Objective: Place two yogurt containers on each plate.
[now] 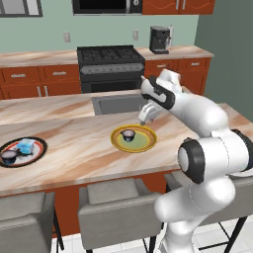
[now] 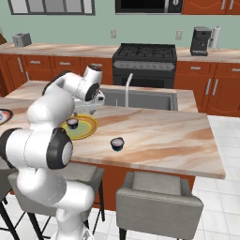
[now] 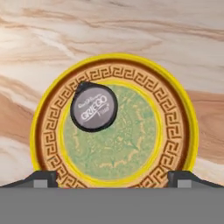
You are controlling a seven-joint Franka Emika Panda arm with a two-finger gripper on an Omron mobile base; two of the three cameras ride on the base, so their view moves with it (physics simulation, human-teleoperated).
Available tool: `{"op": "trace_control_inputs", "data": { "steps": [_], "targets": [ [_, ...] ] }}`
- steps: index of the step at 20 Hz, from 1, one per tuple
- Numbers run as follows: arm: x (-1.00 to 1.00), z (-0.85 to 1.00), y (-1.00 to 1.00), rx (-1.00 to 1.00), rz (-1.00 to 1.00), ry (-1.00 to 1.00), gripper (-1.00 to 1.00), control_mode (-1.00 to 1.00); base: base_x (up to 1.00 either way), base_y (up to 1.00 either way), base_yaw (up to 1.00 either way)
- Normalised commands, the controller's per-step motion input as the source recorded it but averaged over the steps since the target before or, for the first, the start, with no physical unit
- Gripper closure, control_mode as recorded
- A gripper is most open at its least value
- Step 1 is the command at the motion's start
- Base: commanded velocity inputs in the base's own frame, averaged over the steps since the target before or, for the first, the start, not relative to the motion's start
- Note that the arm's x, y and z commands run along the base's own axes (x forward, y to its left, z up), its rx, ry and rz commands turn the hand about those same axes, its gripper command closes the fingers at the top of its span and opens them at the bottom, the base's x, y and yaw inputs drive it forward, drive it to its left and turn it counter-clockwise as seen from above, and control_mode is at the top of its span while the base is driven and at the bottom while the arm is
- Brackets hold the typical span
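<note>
Yogurt containers: there are three. One dark cup (image 1: 128,134) with a pale lid sits on the yellow plate (image 1: 146,144), on its green middle near the patterned ring. Another dark cup (image 2: 117,143) stands alone on the bare bench (image 2: 159,136), apart from that plate. The third sits on the black plate (image 1: 37,153) far along the bench: a dark cup (image 1: 9,156) beside a light blue box (image 1: 25,145). There are two plates. The white arm reaches out over the bench, bent at the elbow, with its hand pointing down. The tool (image 1: 146,118) hangs above the yellow plate, its two fingers spread wide, holding nothing.
</note>
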Motion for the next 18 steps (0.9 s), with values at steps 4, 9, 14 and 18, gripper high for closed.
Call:
{"op": "trace_control_inputs", "data": {
  "steps": [4, 9, 14, 18],
  "targets": [
    [-0.62, 0.25, -0.61, 0.00, -0.32, 0.03, -1.00, -1.00, 0.00, 0.00, 0.00],
    [-0.70, 0.13, -0.62, 0.00, -0.29, 0.00, -1.00, -1.00, 0.00, 0.00, 0.00],
    [-0.73, 0.00, -0.61, -0.01, -0.27, 0.02, -1.00, -1.00, 0.00, 0.00, 0.00],
    [-0.70, -0.01, -0.59, -0.04, -0.30, 0.05, -1.00, -1.00, 0.00, 0.00, 0.00]
  ]
}}
